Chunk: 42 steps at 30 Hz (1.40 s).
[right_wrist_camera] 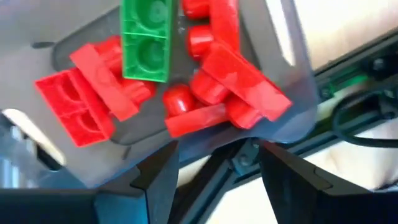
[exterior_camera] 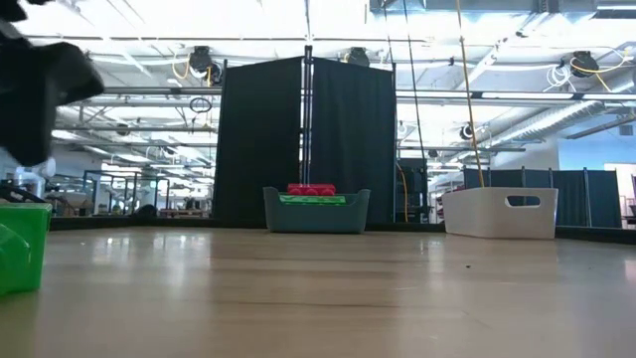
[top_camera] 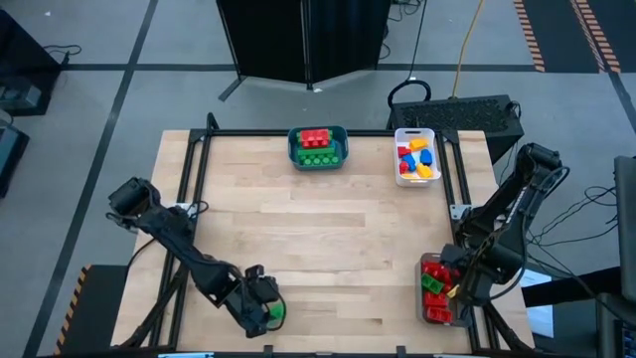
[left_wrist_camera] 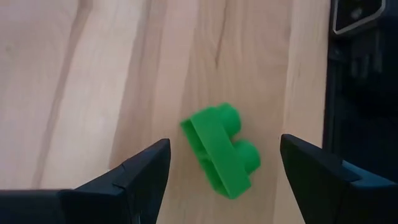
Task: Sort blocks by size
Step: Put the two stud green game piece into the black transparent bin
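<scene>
We see the left gripper [left_wrist_camera: 224, 171] hanging low over the near edge of the table [top_camera: 328, 249], toward its left corner, with its two dark fingers [left_wrist_camera: 134, 177] spread wide and nothing held between them. A short green two-stud brick [left_wrist_camera: 221, 151] lies tipped on its side on the bare wood in the gap between the fingers, touching neither; the low view shows the same green brick [exterior_camera: 22, 244] resting on the tabletop at the frame's edge.

The right gripper [right_wrist_camera: 217, 168] hovers over the clear bin [top_camera: 435, 288] at the table's near right corner. Its fingers [right_wrist_camera: 155, 171] stand apart and grasp nothing. Below them we find a loose heap of red bricks [right_wrist_camera: 239, 78] with one green two-stud brick [right_wrist_camera: 145, 40] lying underside up among them, all inside that bin.

Along the far edge, near its middle, the teal bin [top_camera: 318, 147] holds red bricks stacked behind a row of green ones. Nearer the far right corner, the white bin [top_camera: 416, 156] holds a jumble of yellow, blue and red bricks [top_camera: 415, 159]. The two far bins stand well apart from both arms, and the wood between them and the grippers carries only the one green brick under the left gripper.
</scene>
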Each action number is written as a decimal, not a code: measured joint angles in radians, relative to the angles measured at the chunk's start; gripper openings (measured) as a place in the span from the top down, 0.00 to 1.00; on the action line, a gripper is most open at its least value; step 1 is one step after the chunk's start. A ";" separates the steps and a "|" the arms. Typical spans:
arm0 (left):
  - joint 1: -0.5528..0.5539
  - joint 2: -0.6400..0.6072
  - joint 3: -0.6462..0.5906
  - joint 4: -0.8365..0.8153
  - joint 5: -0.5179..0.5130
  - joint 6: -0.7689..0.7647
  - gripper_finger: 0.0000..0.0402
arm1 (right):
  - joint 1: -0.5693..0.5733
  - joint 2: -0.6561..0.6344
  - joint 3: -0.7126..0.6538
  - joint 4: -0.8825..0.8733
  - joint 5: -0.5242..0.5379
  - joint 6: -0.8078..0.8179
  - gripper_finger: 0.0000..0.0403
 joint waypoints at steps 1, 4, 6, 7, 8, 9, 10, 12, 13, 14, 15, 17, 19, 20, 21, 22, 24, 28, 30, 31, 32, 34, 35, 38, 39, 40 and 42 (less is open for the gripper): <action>-0.006 0.000 0.000 0.000 0.000 -0.001 0.31 | 0.000 0.000 0.000 0.011 0.004 0.001 0.50; -0.034 0.000 0.000 0.002 -0.011 -0.026 0.31 | 0.000 0.000 0.000 0.047 0.026 -0.007 0.50; -0.052 0.006 0.000 0.006 -0.033 -0.047 0.31 | 0.000 0.000 0.000 0.073 0.030 -0.022 0.50; -0.061 0.012 0.000 0.007 -0.049 -0.057 0.31 | 0.000 0.000 0.000 0.079 0.030 -0.029 0.50; -0.070 0.018 0.000 0.005 -0.065 -0.072 0.31 | 0.000 0.000 0.000 0.085 0.030 -0.033 0.50; -0.077 0.023 0.000 0.004 -0.082 -0.079 0.31 | 0.000 0.000 0.000 0.089 0.031 -0.033 0.50; -0.083 0.029 0.000 0.012 -0.098 -0.084 0.31 | 0.000 0.000 0.000 0.089 0.031 -0.033 0.50; -0.090 0.047 0.000 0.030 -0.119 -0.108 0.31 | 0.001 0.000 0.000 0.087 0.057 -0.022 0.50; -0.096 0.057 0.000 0.032 -0.127 -0.121 0.31 | 0.002 0.000 0.000 0.086 0.101 -0.015 0.50; -0.098 0.068 0.000 0.044 -0.136 -0.130 0.31 | 0.004 0.000 0.000 0.086 0.161 -0.013 0.50; -0.101 0.081 0.000 0.064 -0.144 -0.132 0.31 | 0.007 0.000 0.000 0.087 0.225 -0.013 0.50; -0.109 0.107 0.000 0.098 -0.151 -0.132 0.31 | 0.013 0.000 0.000 0.086 0.329 -0.015 0.50; -0.115 0.133 0.000 0.128 -0.152 -0.140 0.31 | 0.019 0.004 0.000 0.087 0.406 -0.017 0.50; -0.120 0.143 0.000 0.140 -0.153 -0.155 0.31 | 0.023 0.007 0.000 0.087 0.439 -0.019 0.50; -0.122 0.152 0.000 0.142 -0.156 -0.175 0.31 | 0.029 0.011 0.000 0.087 0.466 -0.027 0.50; -0.125 0.160 0.000 0.142 -0.156 -0.198 0.31 | 0.033 0.015 0.000 0.087 0.492 -0.038 0.50; -0.133 0.177 0.000 0.137 -0.163 -0.246 0.31 | 0.035 0.024 0.000 0.087 0.537 -0.065 0.50; -0.148 0.207 0.000 0.136 -0.213 -0.323 0.31 | 0.035 0.027 0.000 0.087 0.634 -0.095 0.50; -0.154 0.220 0.002 0.137 -0.246 -0.363 0.31 | 0.035 0.027 0.000 0.087 0.692 -0.108 0.50; -0.155 0.225 0.003 0.139 -0.258 -0.381 0.31 | 0.035 0.027 0.000 0.087 0.718 -0.119 0.50; -0.156 0.228 0.003 0.140 -0.271 -0.396 0.31 | 0.035 0.027 0.000 0.086 0.741 -0.126 0.50; -0.157 0.232 0.003 0.141 -0.292 -0.419 0.31 | 0.034 0.027 0.000 0.087 0.785 -0.141 0.50; -0.157 0.233 0.003 0.142 -0.299 -0.423 0.31 | 0.034 0.027 0.000 0.087 0.811 -0.143 0.50; -0.157 0.234 0.003 0.140 -0.313 -0.445 0.31 | 0.033 0.027 0.000 0.087 0.890 -0.149 0.50; -0.157 0.235 0.002 0.139 -0.317 -0.445 0.31 | 0.033 0.027 0.000 0.087 0.916 -0.152 0.50; -0.156 0.235 0.002 0.137 -0.321 -0.446 0.31 | 0.033 0.027 0.000 0.089 0.942 -0.157 0.50; -0.155 0.236 0.002 0.131 -0.324 -0.447 0.31 | 0.033 0.027 0.000 0.111 0.997 -0.186 0.50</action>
